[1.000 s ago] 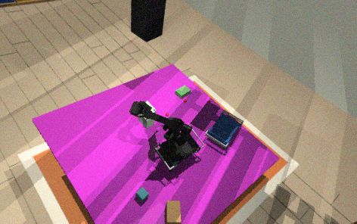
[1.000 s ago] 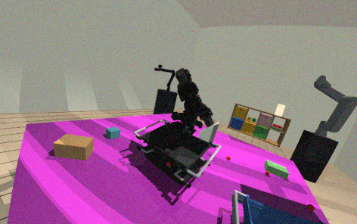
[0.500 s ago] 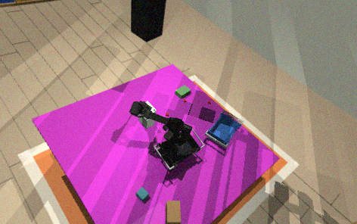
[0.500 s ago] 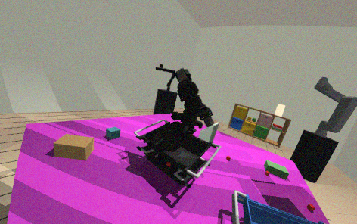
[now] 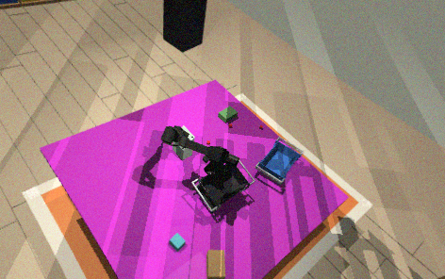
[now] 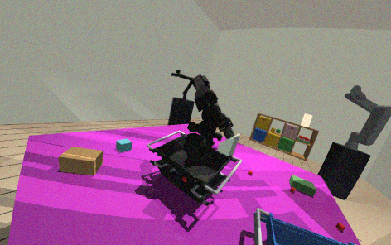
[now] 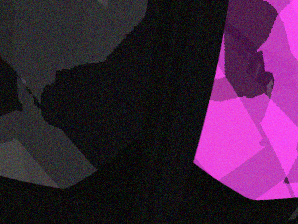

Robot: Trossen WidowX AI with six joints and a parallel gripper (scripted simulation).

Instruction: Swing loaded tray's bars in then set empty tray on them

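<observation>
A black tray (image 5: 232, 187) (image 6: 195, 159) hangs a little above the table, its shadow apart from it; its two wire bars stand out past its ends. My gripper (image 5: 216, 173) (image 6: 200, 142) is shut on this tray, apparently at its wall; the fingertips are dark and hard to make out. The wrist view shows grey surfaces left of a dark band and table at the right. A blue tray (image 5: 279, 161) (image 6: 290, 233) stands apart, its bars swung out over its ends. I cannot make out blocks in either tray. A small red cube (image 6: 185, 180) shows at the black tray's near side.
Red cubes (image 5: 208, 142) (image 6: 249, 173) lie on the magenta table (image 5: 118, 188) (image 6: 50, 207). A green block (image 5: 227, 114) (image 6: 302, 186), a teal block (image 5: 177, 241) (image 6: 123, 146) and a tan box (image 5: 216, 264) (image 6: 80, 161) stand around. A pale panel (image 6: 229, 146) rises behind the black tray.
</observation>
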